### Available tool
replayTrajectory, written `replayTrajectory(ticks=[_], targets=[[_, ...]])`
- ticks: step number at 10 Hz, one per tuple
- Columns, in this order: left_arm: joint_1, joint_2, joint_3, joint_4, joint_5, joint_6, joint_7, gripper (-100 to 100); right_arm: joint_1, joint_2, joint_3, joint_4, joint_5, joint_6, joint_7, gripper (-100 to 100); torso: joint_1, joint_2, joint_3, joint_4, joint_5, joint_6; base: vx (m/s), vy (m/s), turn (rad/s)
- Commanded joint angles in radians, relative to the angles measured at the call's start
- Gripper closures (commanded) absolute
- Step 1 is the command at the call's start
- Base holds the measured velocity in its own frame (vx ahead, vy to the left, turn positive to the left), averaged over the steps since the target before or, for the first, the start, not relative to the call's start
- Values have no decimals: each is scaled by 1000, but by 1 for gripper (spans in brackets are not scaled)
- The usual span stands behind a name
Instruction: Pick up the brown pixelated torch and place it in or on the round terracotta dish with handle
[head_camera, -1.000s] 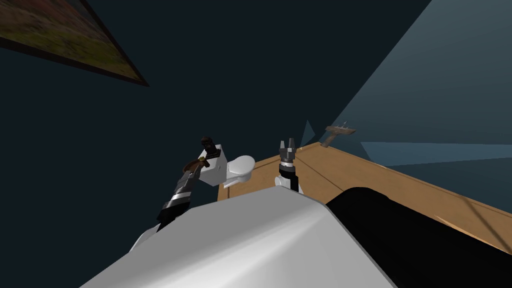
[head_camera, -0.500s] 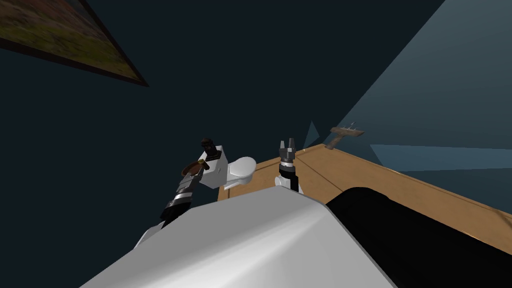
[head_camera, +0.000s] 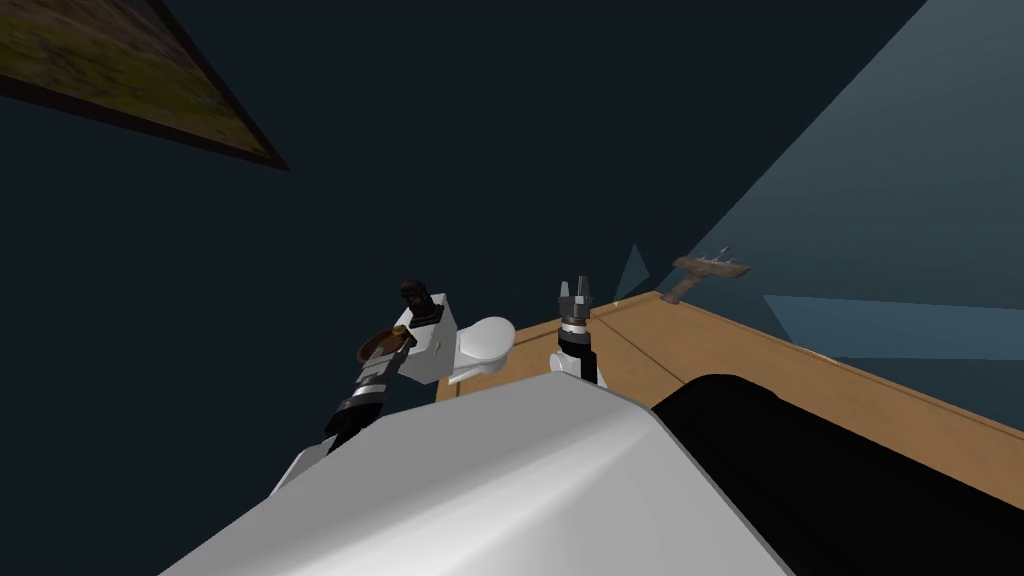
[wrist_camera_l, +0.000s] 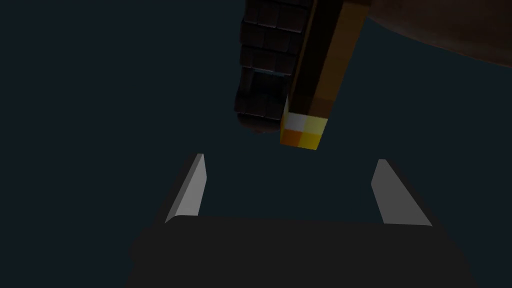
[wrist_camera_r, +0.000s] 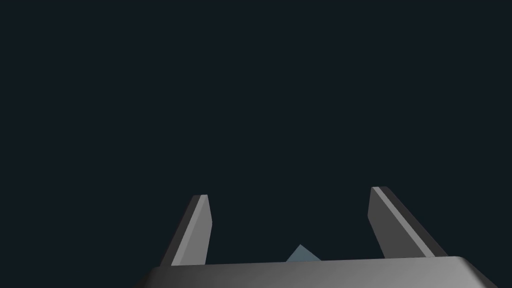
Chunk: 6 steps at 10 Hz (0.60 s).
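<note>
The brown pixelated torch (wrist_camera_l: 320, 65) has a yellow tip (head_camera: 406, 337) that points back at my left gripper (wrist_camera_l: 290, 159). That gripper is open, a short way from the tip and touching nothing. The torch's far end runs toward the round brown dish (head_camera: 375, 346), whose rim (wrist_camera_l: 450, 35) shows just past it. The dish is at the left edge of a white toilet tank (head_camera: 432, 345). In the head view my left gripper (head_camera: 390, 360) sits just below the dish. My right gripper (head_camera: 575, 290) hangs open in front of me (wrist_camera_r: 290, 192), holding nothing.
A dark blocky object (head_camera: 415, 293) stands on the tank, seen beside the torch (wrist_camera_l: 262, 65). The white toilet bowl (head_camera: 485, 340) sits on a tan wooden floor (head_camera: 720, 350). A brown pedestal sink stands by the blue-grey wall. A black area lies at lower right.
My left hand has moved slightly to the right, close to the dish and torch. The head view has shifted a little, so I have turned. The right arm holds still.
</note>
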Motion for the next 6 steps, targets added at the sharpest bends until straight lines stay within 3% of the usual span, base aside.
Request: replayTrajectory(ticks=[1, 3, 4, 5, 6], targets=[[-17, 24, 6, 39, -35, 15, -31, -100, 0, 0, 0, 0, 0, 0, 0, 0, 0, 0, 0, 0, 0, 0, 149, -14, 132], [-34, 35, 10, 73, -63, 26, -55, -100, 0, 0, 0, 0, 0, 0, 0, 0, 0, -2, -1, 0, 0, 0, 136, -21, 49], [-30, 26, 8, 65, -54, 17, -49, -100, 0, 0, 0, 0, 0, 0, 0, 0, 0, -1, -1, 0, 0, 0, 55, -12, 12], [-31, 26, 9, 67, -56, 18, -52, 0, 0, 0, 0, 0, 0, 0, 0, 0, 1, 3, 1, 0, 0, 0, 11, -2, -2], [-75, 21, 27, 96, -56, 41, -62, -100, 0, 0, 0, 0, 0, 0, 0, 0, 1, 6, 3, 1, 0, 0, -53, 20, -174]])
